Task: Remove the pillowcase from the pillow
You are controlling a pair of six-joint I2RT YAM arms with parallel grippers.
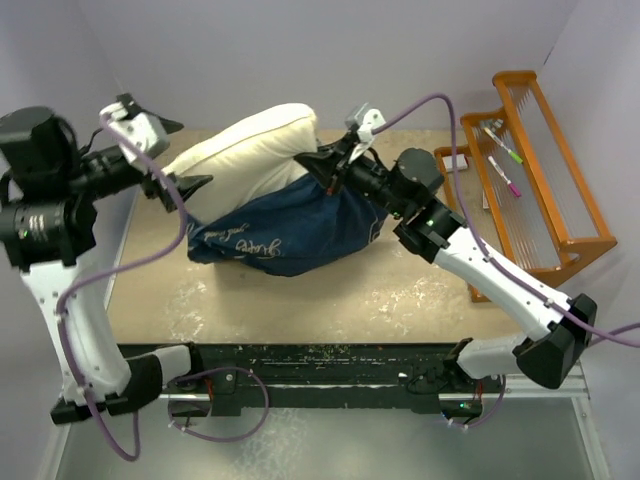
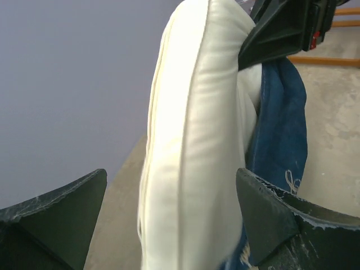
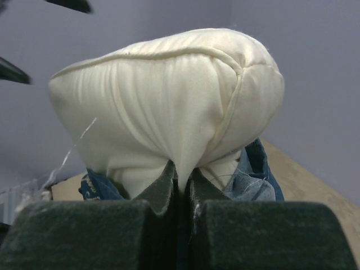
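Observation:
The cream pillow (image 1: 250,143) is held up above the back middle of the table, its upper half bare. The navy pillowcase (image 1: 290,228), with white script, still covers its lower near part. My right gripper (image 1: 320,160) is shut on a fold of the pillow's cream fabric at the right end; in the right wrist view (image 3: 183,174) the pillow (image 3: 169,101) bulges above the jaws, with pillowcase edges (image 3: 256,174) beside them. My left gripper (image 1: 180,153) is open and straddles the pillow's left end. In the left wrist view (image 2: 171,216) the pillow (image 2: 197,140) stands between the fingers, with the pillowcase (image 2: 284,129) behind.
An orange wooden rack (image 1: 545,170) holding a few markers stands at the right edge of the table. Grey walls close in at the back and left. The tan tabletop (image 1: 330,300) stretches in front of the pillowcase to the black near edge.

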